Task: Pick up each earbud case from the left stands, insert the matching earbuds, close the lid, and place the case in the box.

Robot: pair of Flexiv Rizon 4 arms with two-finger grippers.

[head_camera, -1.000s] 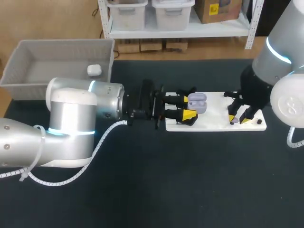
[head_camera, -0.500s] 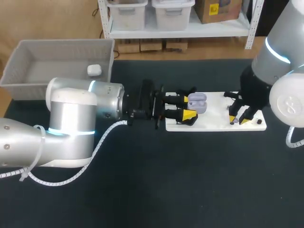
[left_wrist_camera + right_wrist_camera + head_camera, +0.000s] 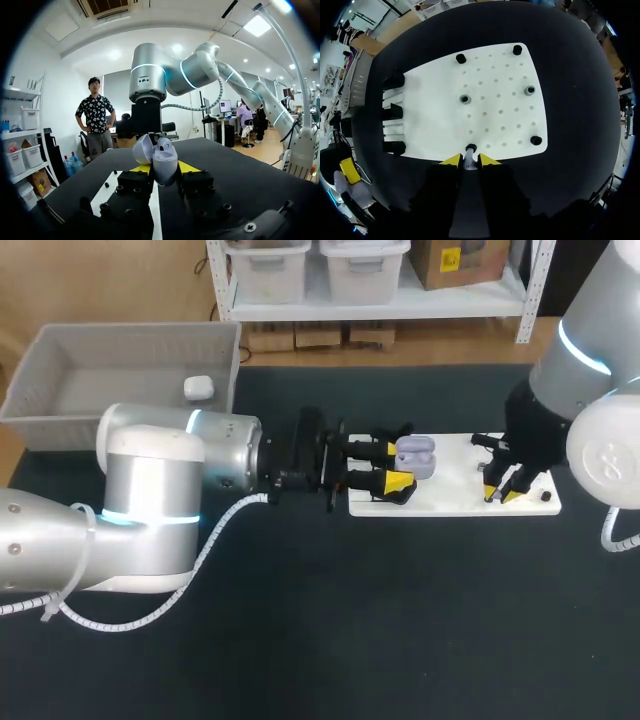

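At the far left corner of the bench stands the grey box point(image 3: 120, 380), with one white case point(image 3: 198, 388) already in it, against its right wall. Further right, the left gripper point(image 3: 393, 466) point(image 3: 164, 167) lies level over the left edge of the white board point(image 3: 450, 485) point(image 3: 490, 100). Its fingers are clamped on the lavender case point(image 3: 416, 454) point(image 3: 163, 159) from both sides, and the lid stands open, facing the other arm. At the board's near right corner the right gripper point(image 3: 503, 490) point(image 3: 470, 160) points down. Its yellow tips are drawn in against a small pale earbud point(image 3: 469, 164) that sits on a peg by the near edge, so it looks pinched. The step in hand is most likely fetching an earbud for this case. Next the right arm should lift it straight off the peg, carry it left across the board and set it into the open case. A tilted earbud could jam or slip.
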